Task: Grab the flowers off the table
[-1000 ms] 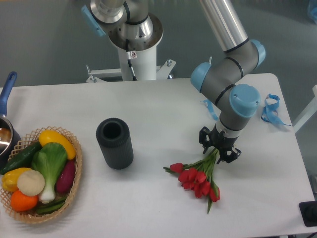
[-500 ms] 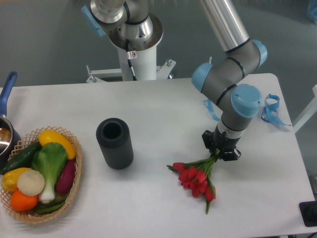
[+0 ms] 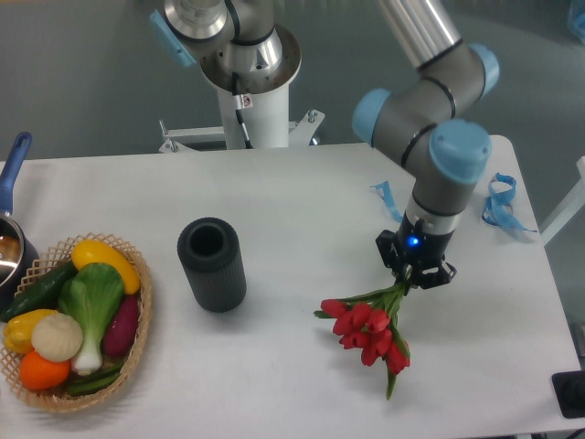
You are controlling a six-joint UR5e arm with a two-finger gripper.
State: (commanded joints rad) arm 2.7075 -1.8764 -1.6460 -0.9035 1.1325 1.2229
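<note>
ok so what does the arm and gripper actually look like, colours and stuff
The arm has silver metal tubes and grey joints with light blue round caps. The gripper is small and black, with a blue light glowing on the wrist just above it. The pedestal is white, with a black cable.

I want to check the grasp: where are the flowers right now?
The flowers are at the right of the table, stem ends pinched in the gripper, blooms hanging toward the front edge, right of the dark cylinder.

We have a single fixed view, high above the table's (image 3: 274, 197) front edge. It looks down toward the arm's base (image 3: 247, 101) at 12 o'clock, from moderately near.
</note>
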